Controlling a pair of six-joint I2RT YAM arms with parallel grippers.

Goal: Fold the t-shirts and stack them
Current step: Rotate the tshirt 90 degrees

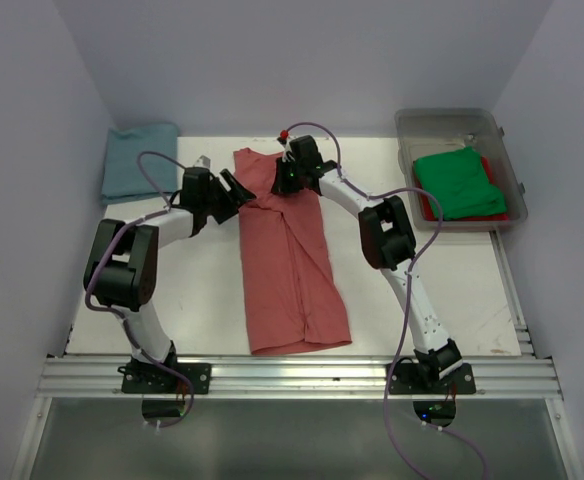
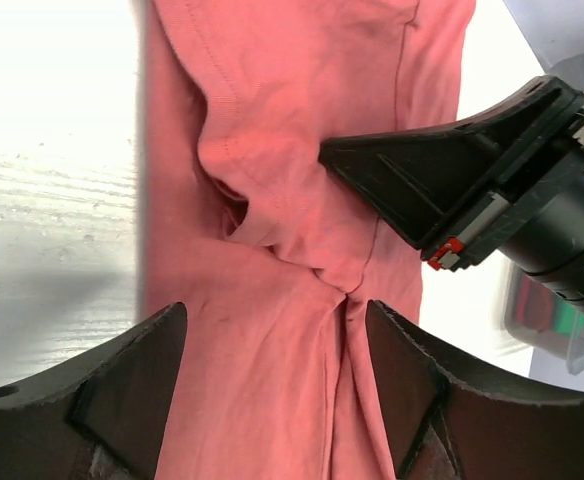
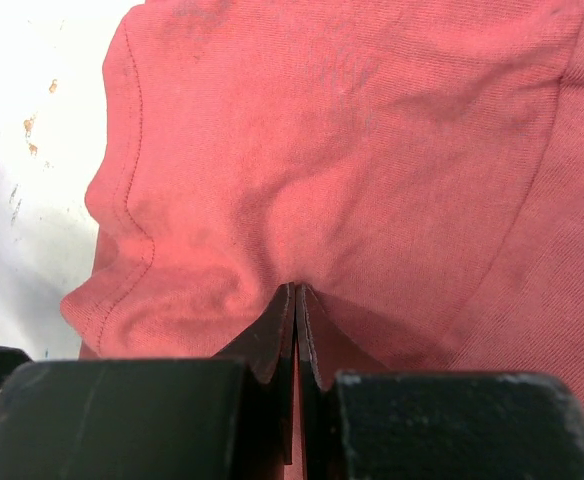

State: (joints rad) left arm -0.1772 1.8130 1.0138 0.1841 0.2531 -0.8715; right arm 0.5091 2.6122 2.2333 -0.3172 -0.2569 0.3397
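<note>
My right end effector [image 3: 294, 300] pinches the limp salmon-red t-shirt [image 1: 290, 270], my left end effector [image 2: 274, 312] gapes released; doubled edges should grip best.

salmon shirt [image 1: 292, 280] plain | teal shirt [image 1: 137, 162] plain | green shirt [image 1: 457, 180] plain

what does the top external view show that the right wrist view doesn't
Only the top external view: the folded teal shirt at the far left corner, the clear bin holding the green shirt, and the open left tool. Only the right wrist view: up close, the right tool shut, pinching a bunched fold of cloth, plus the hem stitching. Both: the salmon shirt lying on the white table.
</note>
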